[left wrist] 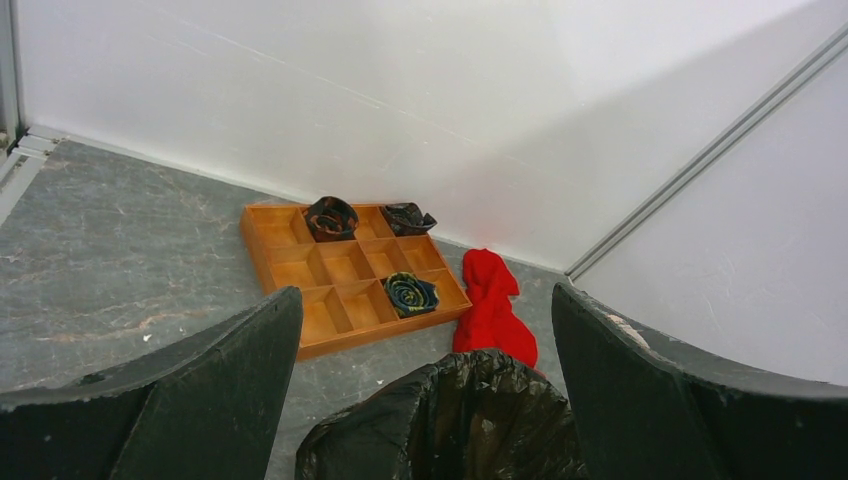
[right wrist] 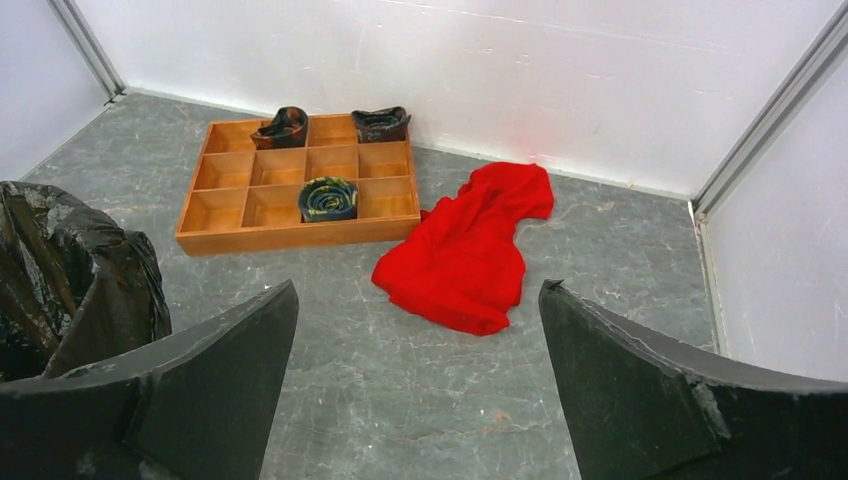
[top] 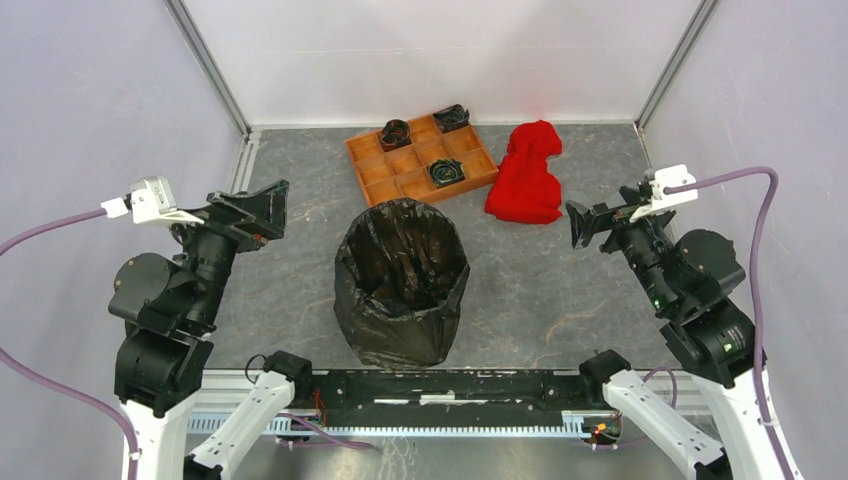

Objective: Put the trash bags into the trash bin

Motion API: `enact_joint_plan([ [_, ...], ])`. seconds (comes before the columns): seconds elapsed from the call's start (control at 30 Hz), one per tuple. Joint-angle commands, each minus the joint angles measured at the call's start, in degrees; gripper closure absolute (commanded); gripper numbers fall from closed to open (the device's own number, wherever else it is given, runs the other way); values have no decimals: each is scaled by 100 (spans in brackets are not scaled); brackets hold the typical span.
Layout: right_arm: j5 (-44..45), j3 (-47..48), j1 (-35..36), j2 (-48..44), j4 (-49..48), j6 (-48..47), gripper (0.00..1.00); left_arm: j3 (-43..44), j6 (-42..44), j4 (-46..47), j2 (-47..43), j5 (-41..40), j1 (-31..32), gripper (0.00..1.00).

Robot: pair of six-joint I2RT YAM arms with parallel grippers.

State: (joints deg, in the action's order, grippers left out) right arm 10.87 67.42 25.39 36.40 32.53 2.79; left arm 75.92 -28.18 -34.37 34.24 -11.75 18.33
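The glossy black trash bag stands in the middle of the table, wrapped over the trash bin so that it lines the inside and covers the outer walls; none of the white bin shows. The bag also shows in the left wrist view and at the left edge of the right wrist view. My left gripper is open and empty, raised left of the bag. My right gripper is open and empty, raised right of the bag.
An orange-brown compartment tray with three rolled dark items lies behind the bag. A red cloth lies crumpled to the tray's right. White walls enclose the grey table on three sides.
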Motion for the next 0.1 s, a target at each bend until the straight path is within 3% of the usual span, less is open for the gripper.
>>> enact_joint_plan([
  [0.0,-180,-110,8,-49,-235,-158,2,64,7,18,76,-12,-24,0],
  [0.07,-51,-126,2,-120,-276,-133,2,77,-3,11,103,11,-22,0],
])
